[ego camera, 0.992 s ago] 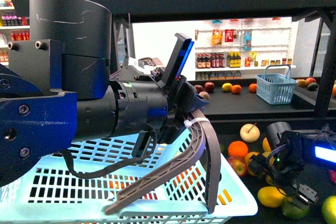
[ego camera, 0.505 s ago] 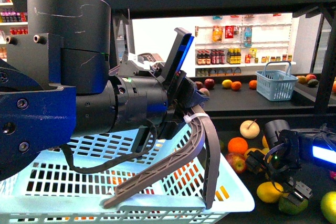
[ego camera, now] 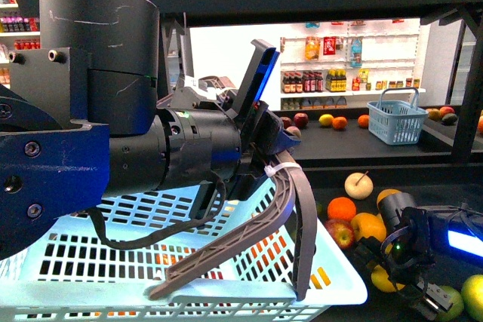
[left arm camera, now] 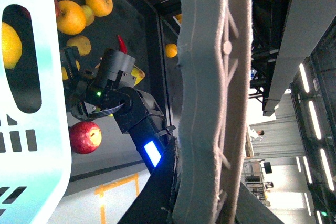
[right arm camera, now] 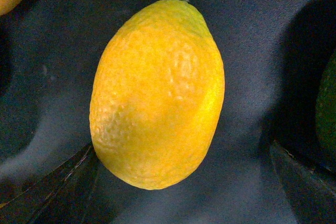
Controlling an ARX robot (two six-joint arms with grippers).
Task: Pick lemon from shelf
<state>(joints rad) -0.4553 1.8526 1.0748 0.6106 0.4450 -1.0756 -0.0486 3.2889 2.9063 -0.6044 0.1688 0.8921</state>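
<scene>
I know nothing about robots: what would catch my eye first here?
The huge black-and-blue left arm fills the left half of the front view, above a pale blue basket with a grey handle. In the right wrist view, one bright yellow lemon nearly fills the picture, lying on the dark shelf tray. At the front view's lower right, the right arm hangs over loose fruit.

The left arm [ego camera: 113,148] hides part of the basket [ego camera: 339,277] and much of the shelf [ego camera: 355,156]. The lemon [ego camera: 379,280] is in plain view in front of the right gripper [ego camera: 404,273], whose fingers [right arm camera: 47,192] run off the right wrist view.
</scene>
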